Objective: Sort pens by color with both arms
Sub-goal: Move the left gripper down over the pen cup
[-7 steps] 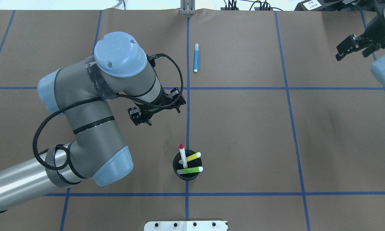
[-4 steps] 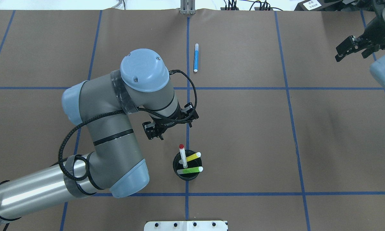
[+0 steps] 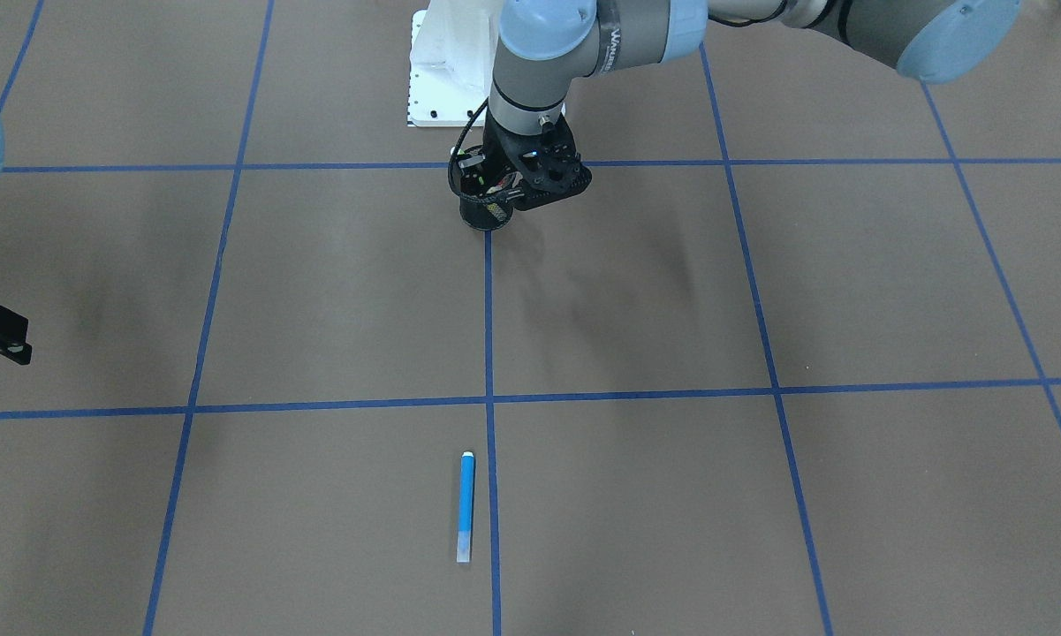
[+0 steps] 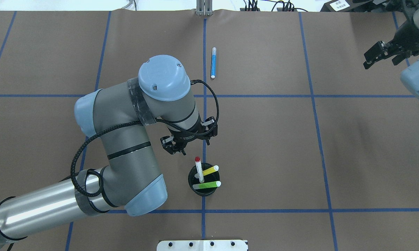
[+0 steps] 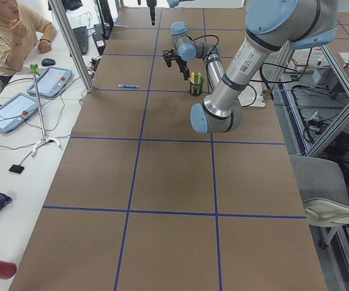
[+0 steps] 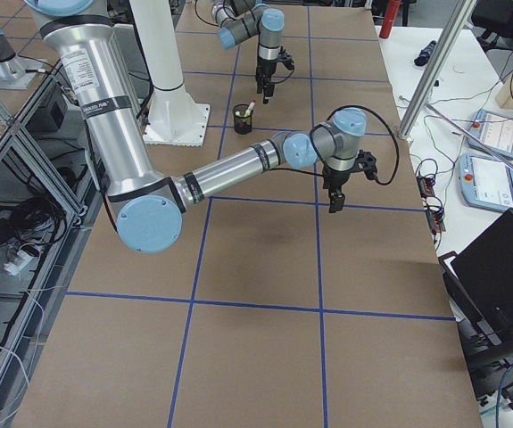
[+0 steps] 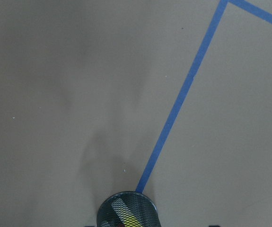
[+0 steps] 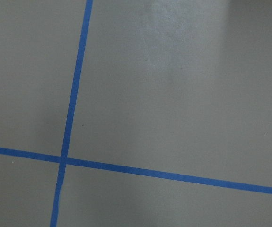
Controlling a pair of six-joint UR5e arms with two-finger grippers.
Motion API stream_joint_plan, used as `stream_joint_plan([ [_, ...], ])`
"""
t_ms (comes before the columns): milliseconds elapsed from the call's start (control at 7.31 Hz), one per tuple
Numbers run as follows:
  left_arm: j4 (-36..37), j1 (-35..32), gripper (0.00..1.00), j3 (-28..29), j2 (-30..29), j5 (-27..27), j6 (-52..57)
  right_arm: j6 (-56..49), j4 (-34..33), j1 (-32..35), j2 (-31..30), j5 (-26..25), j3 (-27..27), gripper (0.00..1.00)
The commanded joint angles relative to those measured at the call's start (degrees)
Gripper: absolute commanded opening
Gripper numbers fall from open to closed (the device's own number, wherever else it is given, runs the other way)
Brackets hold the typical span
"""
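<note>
L arm [image 4: 125, 146] comes in over left edge of the desk [image 4: 272, 150]. L claw [image 4: 189, 138] hangs pointing down near desk ctr, just beside the cup [image 4: 204, 193] on its far-left side, touching no pen. Gap btw its jaws: wide.

Cup is black mesh, upright, on the ctr tape line [image 4: 204, 115], closer to robot's edge than far edge. 3 pens in it:
- white pen [image 4: 199, 172]: tilted twd far edge, red cap up.
- yellow marker [image 4: 210, 170] & green marker [image 4: 207, 185]: both tilted, upper white ends lean twd desk's right edge. Green sits nearer robot's edge.

Blue pen [image 4: 213, 63] lies flat outside cup, near far edge, just right of ctr line, not touching it. Long axis runs robot's edge to far edge, parallel w/ the line. Pale end twd far edge, white tip twd robot.

R claw [image 4: 383, 55] hangs by far right corner, well apart from all pens. Gap wide.
</note>
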Motion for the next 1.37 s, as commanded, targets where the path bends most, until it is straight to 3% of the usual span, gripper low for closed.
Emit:
stream_joint_plan([
  [0,0.1,0.0,0.46,0.0,0.1,-2.1,1.4,0.0,-0.1,-0.3,0.0,-0.1,-0.1,1.00],
  [821,0.0,2.0,0.46,0.5,0.4,-2.2,1.5,-0.1,-0.1,-0.4,-0.1,-0.2,-0.4,1.00],
  [1094,0.0,2.1,0.28,0.4,0.5,-2.3,1.5,-0.1,-0.1,-0.4,-0.1,-0.2,-0.4,1.00],
  [1231,0.1,2.1,0.26,0.1,0.5,-2.2,1.5,-0.1,-0.1,-0.4,-0.1,-0.2,-0.4,1.00],
])
